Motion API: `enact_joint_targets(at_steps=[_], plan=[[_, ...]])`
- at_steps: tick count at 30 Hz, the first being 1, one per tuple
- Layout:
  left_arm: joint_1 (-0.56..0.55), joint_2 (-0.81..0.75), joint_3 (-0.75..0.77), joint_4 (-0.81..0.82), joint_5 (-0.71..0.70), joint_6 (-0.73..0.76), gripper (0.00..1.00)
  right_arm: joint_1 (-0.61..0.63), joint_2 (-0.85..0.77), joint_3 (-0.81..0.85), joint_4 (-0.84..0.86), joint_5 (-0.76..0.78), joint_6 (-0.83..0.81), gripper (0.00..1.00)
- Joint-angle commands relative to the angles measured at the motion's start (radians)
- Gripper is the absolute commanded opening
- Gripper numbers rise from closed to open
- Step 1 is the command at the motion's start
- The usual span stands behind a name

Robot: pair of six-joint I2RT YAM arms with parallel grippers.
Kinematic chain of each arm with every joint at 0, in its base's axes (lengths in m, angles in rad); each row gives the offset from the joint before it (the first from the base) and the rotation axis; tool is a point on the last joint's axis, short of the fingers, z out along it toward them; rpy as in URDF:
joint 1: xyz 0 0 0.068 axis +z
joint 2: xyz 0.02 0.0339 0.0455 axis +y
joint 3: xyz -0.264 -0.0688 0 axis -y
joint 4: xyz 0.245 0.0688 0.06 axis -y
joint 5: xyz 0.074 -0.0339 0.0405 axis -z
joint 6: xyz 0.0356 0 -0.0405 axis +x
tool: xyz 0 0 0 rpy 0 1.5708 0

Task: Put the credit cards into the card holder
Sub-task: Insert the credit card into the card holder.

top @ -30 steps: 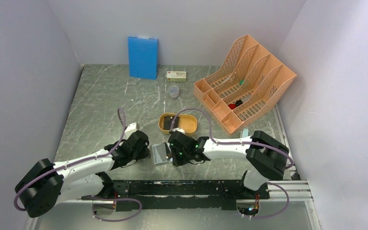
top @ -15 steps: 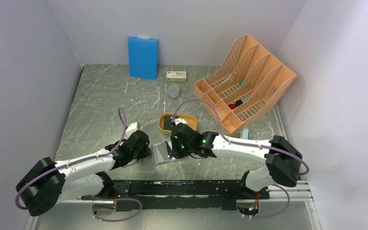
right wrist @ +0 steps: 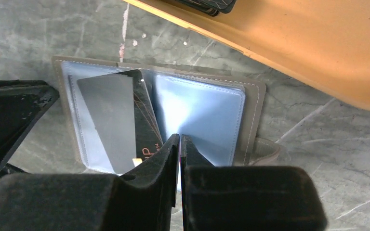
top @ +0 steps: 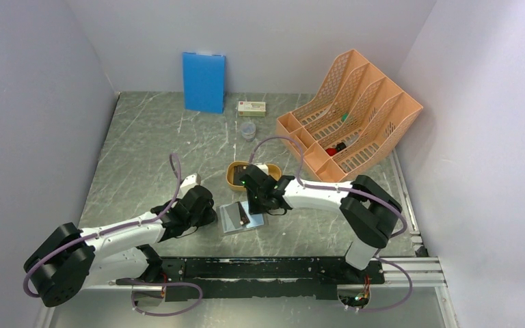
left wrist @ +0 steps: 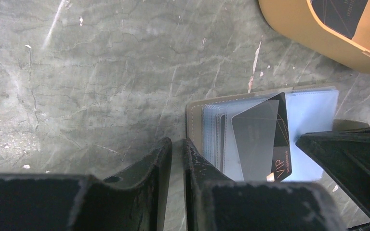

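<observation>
Grey-green marbled table [top: 143, 150], pale walls [top: 280, 41] on three sides. I count one grey fold-open card holder [top: 229, 219] lying open between my two arms, one black card [left wrist: 280, 139] half under one of its clear pockets, and one mustard oval tray [top: 230, 177] just behind holding more dark cards [left wrist: 347, 14]; can't count those. Left gripper [left wrist: 177, 149] and right gripper [right wrist: 179, 142] are both pinched to a slit, nothing in them

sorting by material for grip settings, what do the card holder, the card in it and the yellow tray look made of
Card holder: grey leather-like shell with a stitched edge; glossy clear-plastic pockets that catch glare. Card: thin black plastic, probably, with gold lettering. Tray: smooth matte mustard, likely moulded plastic.
</observation>
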Motion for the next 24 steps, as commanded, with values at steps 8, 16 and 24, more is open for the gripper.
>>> enact_joint_targets(at_steps=[8,16,24], plan=[[0.003,0.047,-0.054,-0.072,0.055,0.014,0.22,-0.002,0.051,0.041,-0.018,-0.008,-0.003,0.07],[0.003,0.053,-0.055,-0.067,0.06,0.012,0.22,-0.002,0.047,0.04,-0.002,-0.067,-0.004,0.06],[0.003,0.052,-0.06,-0.061,0.065,0.007,0.22,0.005,0.052,0.044,0.012,-0.127,0.005,0.05]])
